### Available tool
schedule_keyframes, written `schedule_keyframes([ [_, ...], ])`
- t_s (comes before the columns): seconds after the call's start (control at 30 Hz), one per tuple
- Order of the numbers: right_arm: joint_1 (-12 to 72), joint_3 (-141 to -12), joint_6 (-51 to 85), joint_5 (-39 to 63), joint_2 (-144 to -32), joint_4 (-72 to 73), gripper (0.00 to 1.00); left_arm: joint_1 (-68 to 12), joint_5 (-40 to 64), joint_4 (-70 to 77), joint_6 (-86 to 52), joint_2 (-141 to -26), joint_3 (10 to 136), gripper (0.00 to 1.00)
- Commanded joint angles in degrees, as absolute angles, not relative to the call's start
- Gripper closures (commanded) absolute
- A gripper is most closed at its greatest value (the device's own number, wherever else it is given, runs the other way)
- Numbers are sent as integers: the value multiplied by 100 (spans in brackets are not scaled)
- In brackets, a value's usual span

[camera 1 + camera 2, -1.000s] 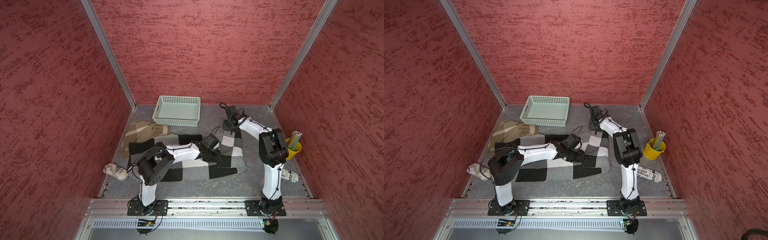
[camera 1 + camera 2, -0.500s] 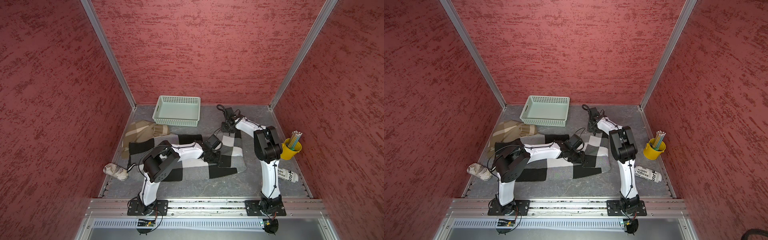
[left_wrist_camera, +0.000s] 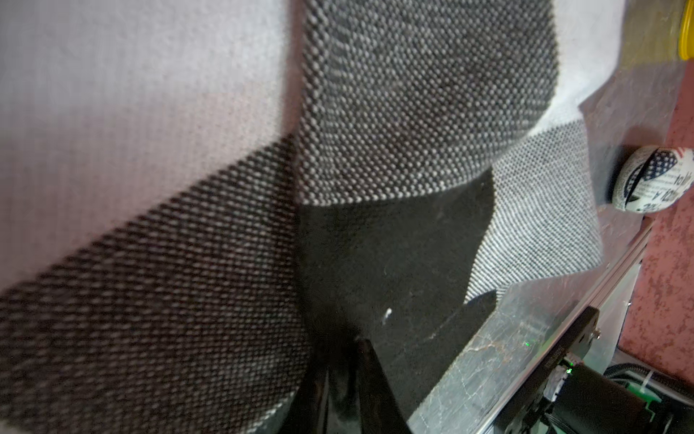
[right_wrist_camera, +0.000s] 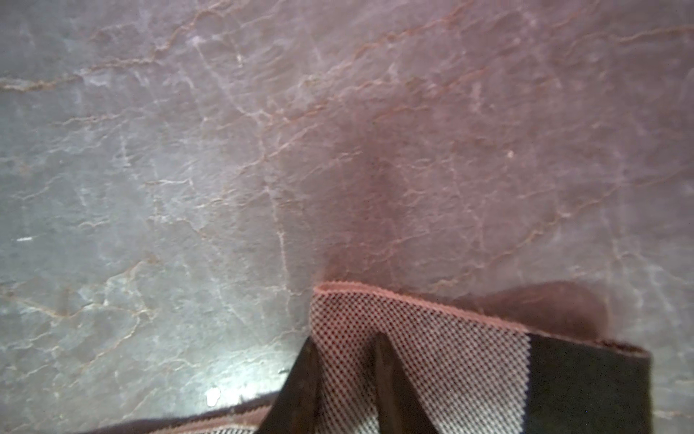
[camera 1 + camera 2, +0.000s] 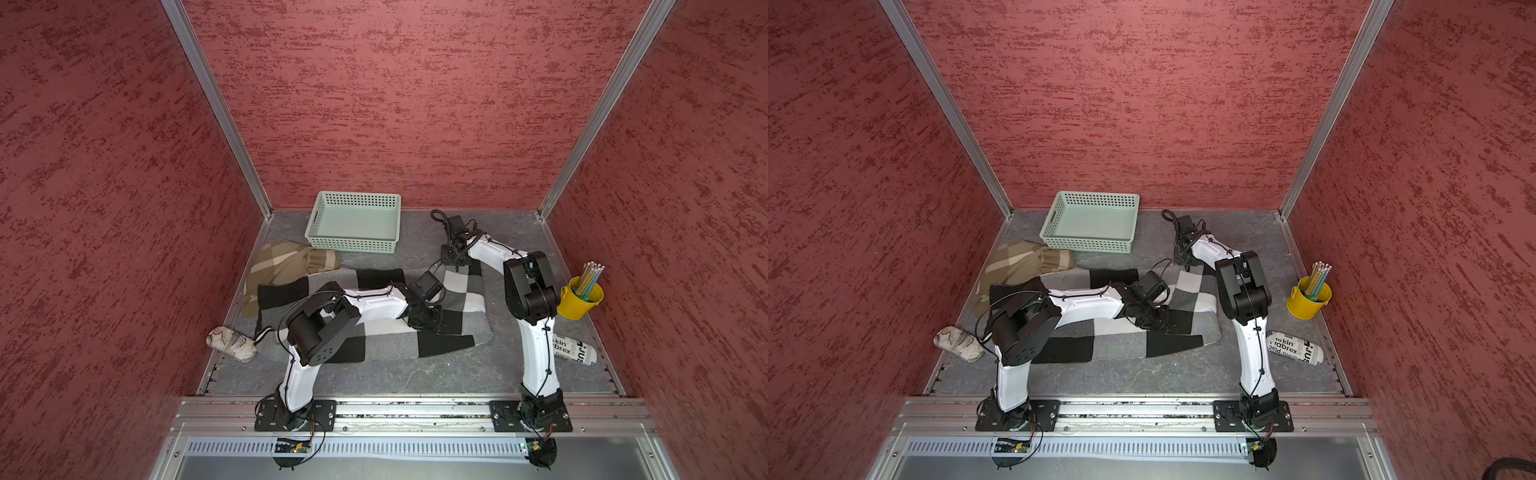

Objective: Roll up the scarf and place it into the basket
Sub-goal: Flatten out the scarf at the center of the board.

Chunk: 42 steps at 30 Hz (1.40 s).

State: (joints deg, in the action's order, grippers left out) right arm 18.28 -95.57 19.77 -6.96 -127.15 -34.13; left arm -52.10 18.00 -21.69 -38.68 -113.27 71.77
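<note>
The black, white and grey checked scarf (image 5: 386,340) (image 5: 1121,345) lies spread flat across the middle of the table. My left gripper (image 5: 428,322) (image 5: 1156,322) is down on its middle part, towards the right end. In the left wrist view its jaws (image 3: 343,360) are closing on black scarf fabric (image 3: 413,94). My right gripper (image 5: 455,266) (image 5: 1185,264) is at the scarf's far right corner. In the right wrist view it (image 4: 345,357) is closing on the grey corner (image 4: 432,357) between its fingers. The mint-green basket (image 5: 353,245) (image 5: 1088,245) stands empty at the back.
A beige checked cloth (image 5: 286,262) lies at the back left, partly under the scarf. A rolled pale cloth (image 5: 230,345) sits by the left edge. A yellow bucket of pencils (image 5: 579,299) and a rolled printed cloth (image 5: 575,351) stand at the right.
Both grippers are closing. The right gripper has come down onto the scarf's far corner. The left one has stayed on the scarf's middle.
</note>
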Motion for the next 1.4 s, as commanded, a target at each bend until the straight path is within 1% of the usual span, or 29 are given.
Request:
schedule_keyframes([
  [0.0,1872,-9665,1997,-755,-12920,-3568,81,-5238,1820,-2284,-3837,-11322,7251,90],
  [0.13,1872,-9822,1959,-820,-12911,-3684,87,-5238,1839,-2346,-3798,-11188,7291,98],
  [0.17,1872,-9879,1945,-877,-12887,-3725,87,-5238,1861,-2347,-3786,-11141,7295,100],
  [0.23,1872,-9963,1904,-1004,-12825,-3791,87,-5238,1889,-2339,-3769,-11057,7312,100],
  [0.33,1872,-10041,1864,-1131,-12732,-3836,77,-5238,1932,-2326,-3734,-10951,7334,100],
  [0.5,1872,-10164,1836,-1141,-12795,-3928,69,-5238,2072,-2238,-3740,-10852,7368,100],
  [0.73,1954,-10163,1864,-905,-12957,-3918,69,-5229,2118,-2173,-3763,-10903,7409,100],
  [1.03,2009,-10465,1852,-1125,-13313,-4144,69,-5229,2151,-2158,-3771,-10966,7409,100],
  [1.13,2004,-10482,1889,-1271,-13389,-4165,71,-5229,2162,-2147,-3785,-10973,7409,100],
  [1.23,2004,-10526,1897,-1359,-13471,-4190,76,-5227,2162,-2145,-3772,-10967,7422,100],
  [1.37,1970,-10556,1959,-1518,-13487,-4284,77,-5221,2154,-2190,-3755,-10958,7444,100],
])
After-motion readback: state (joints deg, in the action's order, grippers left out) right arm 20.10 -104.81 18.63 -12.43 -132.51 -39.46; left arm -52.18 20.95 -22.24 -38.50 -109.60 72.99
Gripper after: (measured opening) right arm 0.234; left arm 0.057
